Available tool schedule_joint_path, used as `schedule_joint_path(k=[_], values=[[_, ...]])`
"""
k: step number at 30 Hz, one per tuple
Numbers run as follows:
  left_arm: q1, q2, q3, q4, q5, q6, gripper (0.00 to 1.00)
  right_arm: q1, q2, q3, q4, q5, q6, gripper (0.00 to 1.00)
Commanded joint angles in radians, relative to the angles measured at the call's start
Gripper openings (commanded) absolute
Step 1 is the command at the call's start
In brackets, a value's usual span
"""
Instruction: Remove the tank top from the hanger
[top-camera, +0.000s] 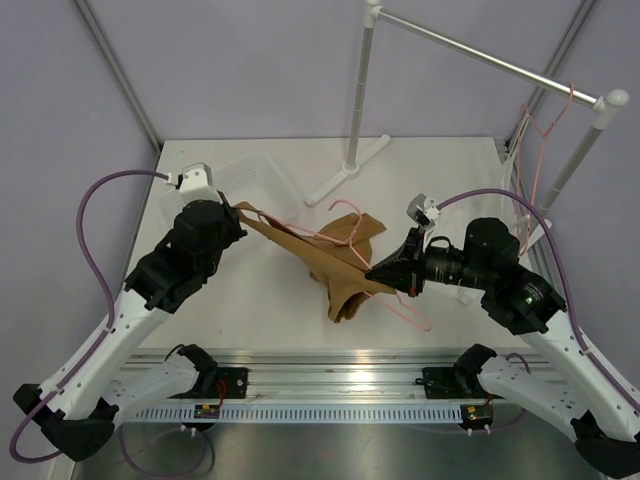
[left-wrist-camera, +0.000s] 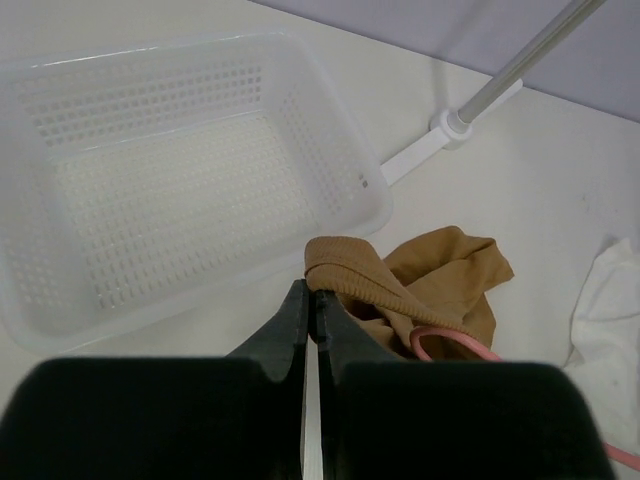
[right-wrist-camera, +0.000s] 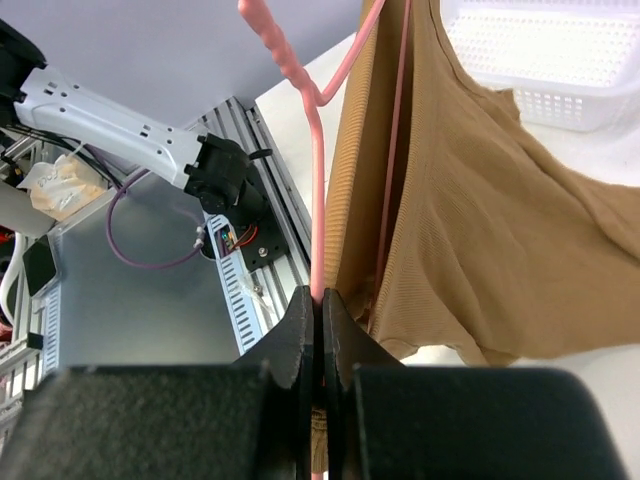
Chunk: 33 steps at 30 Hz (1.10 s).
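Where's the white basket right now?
In the top view the white basket sits on the far left part of the table, just beyond the left gripper and left of the rack's foot.

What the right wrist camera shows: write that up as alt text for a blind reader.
The right claw is shut on the pink hanger, whose wire rises straight up from it. The tan tank top drapes from the hanger and stretches right toward a white basket.
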Motion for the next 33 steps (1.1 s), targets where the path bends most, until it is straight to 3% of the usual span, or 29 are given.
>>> schedule_joint_path(k=[1,9,13,17,22,24,27,33], values=[[0.023,-0.030,-0.015,-0.003,-0.003,-0.042,0.00,0.008,-0.047,-0.019,0.077,-0.061,-0.024,0.00],[0.022,-0.080,-0.044,0.018,0.224,-0.088,0.00,0.008,-0.108,-0.082,0.261,-0.057,-0.008,0.00],[0.020,-0.168,-0.165,0.105,0.394,-0.112,0.00,0.008,-0.138,-0.137,0.539,0.090,0.072,0.00],[-0.006,-0.243,-0.317,0.291,0.685,-0.119,0.00,0.008,-0.118,-0.205,0.817,0.182,0.132,0.00],[-0.096,-0.211,-0.421,0.397,0.800,-0.107,0.00,0.009,-0.003,-0.223,1.061,0.268,0.183,0.00],[-0.116,-0.191,-0.438,0.361,0.762,-0.099,0.00,0.009,0.007,-0.223,1.086,0.371,0.175,0.00],[-0.133,-0.174,-0.423,0.255,0.633,-0.087,0.00,0.008,-0.012,-0.165,0.996,0.488,0.149,0.00],[-0.144,-0.171,-0.374,0.100,0.462,-0.061,0.00,0.008,-0.024,0.069,0.415,0.649,0.143,0.00]])
